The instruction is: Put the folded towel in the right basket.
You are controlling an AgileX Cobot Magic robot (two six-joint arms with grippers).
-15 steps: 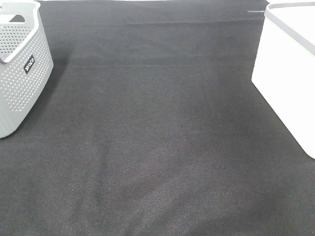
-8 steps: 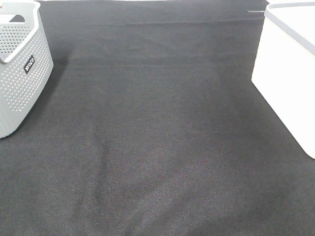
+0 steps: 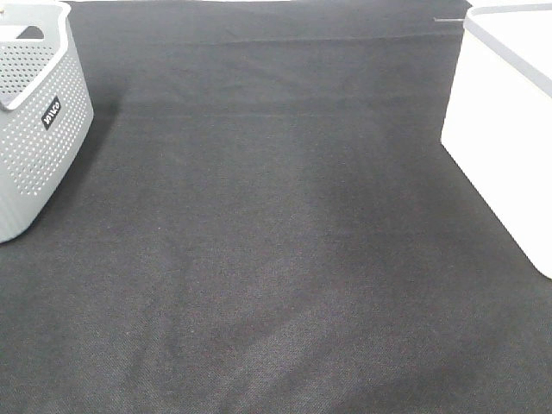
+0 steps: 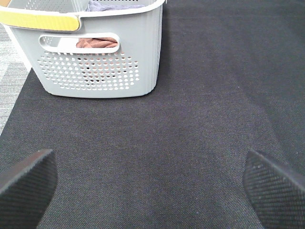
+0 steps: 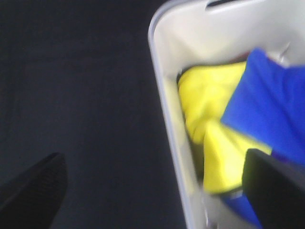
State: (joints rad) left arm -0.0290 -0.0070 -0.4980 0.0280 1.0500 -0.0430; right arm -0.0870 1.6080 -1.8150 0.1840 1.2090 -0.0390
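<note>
Across the exterior high view, a black woven fabric-covered table (image 3: 276, 259), with a grey perforated plastic basket (image 3: 34, 129) upright at the left edge and a white smooth-walled plastic basket (image 3: 509, 129) at the right edge, the two well apart. In the left wrist view, the left gripper (image 4: 150, 167) spread wide, its black textured fingers (image 4: 26, 183) high over bare table, nothing between them. Beyond it, the grey basket, with a yellow strip (image 4: 40, 20) along the rim, a pinkish-brown cloth (image 4: 97, 43) showing through the handle slot and a grey-blue cloth (image 4: 112, 5) at the top. In the right wrist view, blurred, the right gripper (image 5: 152, 181) also wide open and holding nothing, with one finger over the dark table and the other over the inside of the white basket. Inside that basket, a blue folded towel (image 5: 271, 105) lying on top of a crumpled yellow cloth (image 5: 205, 119), touching it, both close to the basket's near wall. Too blurred to tell how neatly folded.
</note>
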